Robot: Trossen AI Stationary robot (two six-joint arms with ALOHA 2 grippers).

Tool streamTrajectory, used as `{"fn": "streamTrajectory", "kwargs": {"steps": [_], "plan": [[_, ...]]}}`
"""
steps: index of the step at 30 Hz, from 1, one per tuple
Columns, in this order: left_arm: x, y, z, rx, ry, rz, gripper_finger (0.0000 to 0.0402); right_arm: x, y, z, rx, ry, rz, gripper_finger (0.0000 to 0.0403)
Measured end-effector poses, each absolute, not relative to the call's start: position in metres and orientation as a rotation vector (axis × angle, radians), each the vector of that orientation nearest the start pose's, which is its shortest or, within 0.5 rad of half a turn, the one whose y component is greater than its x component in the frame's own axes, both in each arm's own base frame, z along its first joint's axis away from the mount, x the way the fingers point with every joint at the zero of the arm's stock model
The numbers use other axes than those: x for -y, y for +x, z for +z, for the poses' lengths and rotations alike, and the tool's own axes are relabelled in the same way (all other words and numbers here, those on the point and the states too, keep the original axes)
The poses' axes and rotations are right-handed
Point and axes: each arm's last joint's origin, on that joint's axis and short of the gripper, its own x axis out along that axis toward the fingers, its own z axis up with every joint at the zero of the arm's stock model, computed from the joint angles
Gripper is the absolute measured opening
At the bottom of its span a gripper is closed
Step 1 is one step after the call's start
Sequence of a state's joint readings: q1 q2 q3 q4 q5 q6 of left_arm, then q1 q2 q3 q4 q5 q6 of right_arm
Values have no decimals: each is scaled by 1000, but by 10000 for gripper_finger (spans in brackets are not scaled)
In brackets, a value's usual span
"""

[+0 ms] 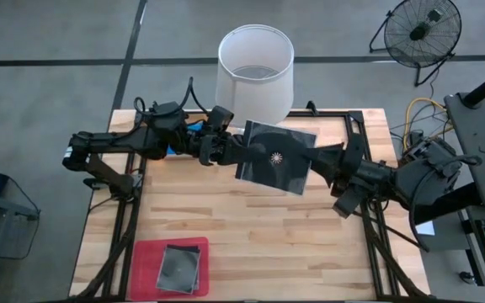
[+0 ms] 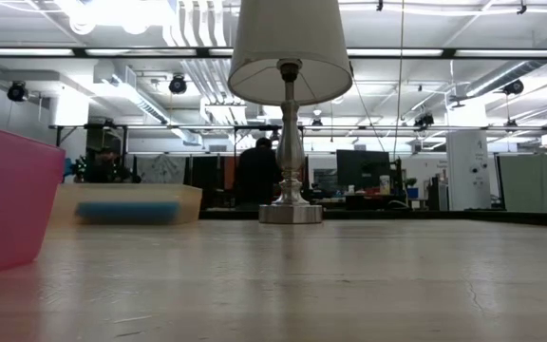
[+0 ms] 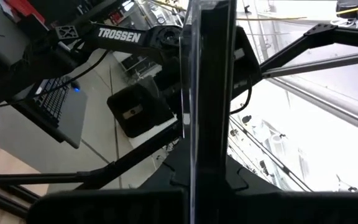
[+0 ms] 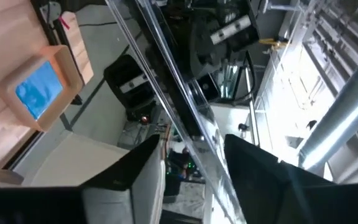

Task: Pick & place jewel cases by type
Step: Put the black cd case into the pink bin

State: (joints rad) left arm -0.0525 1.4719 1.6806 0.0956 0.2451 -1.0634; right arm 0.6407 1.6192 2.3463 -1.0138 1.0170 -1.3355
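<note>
A dark transparent jewel case [image 1: 274,157] showing a round disc hangs high over the table's middle, between my two grippers. My left gripper [image 1: 226,151] is shut on its left edge. My right gripper [image 4: 194,168] is at its right edge [image 1: 310,162], open, with one finger on either side of the case. Another dark case [image 1: 178,268] lies flat in the pink tray [image 1: 146,257] at the near left. A blue case [image 4: 39,93] lies in the orange tray [image 4: 67,65] at the far left, under my left arm. My left gripper pinches the dark case's left edge [image 3: 207,143] between its two fingers. The fingers come about level from the table's left. The case is lifted clear of the table, its broad face up and roughly level.
A lamp with a white shade [image 1: 255,71] stands at the table's far middle, just behind the held case; its metal foot [image 2: 290,213] rests on the wood. The bare table top [image 1: 293,244] stretches across the middle and near right.
</note>
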Motion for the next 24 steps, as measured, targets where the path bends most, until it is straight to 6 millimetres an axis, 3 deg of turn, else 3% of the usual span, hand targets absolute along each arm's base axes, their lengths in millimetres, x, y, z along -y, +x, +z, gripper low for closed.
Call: {"fn": "streamTrajectory", "kwargs": {"steps": [6, 13, 18, 24], "plan": [[23, 311, 506, 131, -1001, -431, 0, -123, 206, 560, -419, -1496, -237, 213], [22, 311, 506, 150, -929, -421, 0, -108, 189, 573, -430, -1407, -372, 223], [22, 307, 508, 182, -776, -414, 0, -90, 165, 586, -356, -1188, -454, 222], [20, 299, 514, 231, -626, -396, 0, -66, 134, 598, -221, -804, -512, 211]]}}
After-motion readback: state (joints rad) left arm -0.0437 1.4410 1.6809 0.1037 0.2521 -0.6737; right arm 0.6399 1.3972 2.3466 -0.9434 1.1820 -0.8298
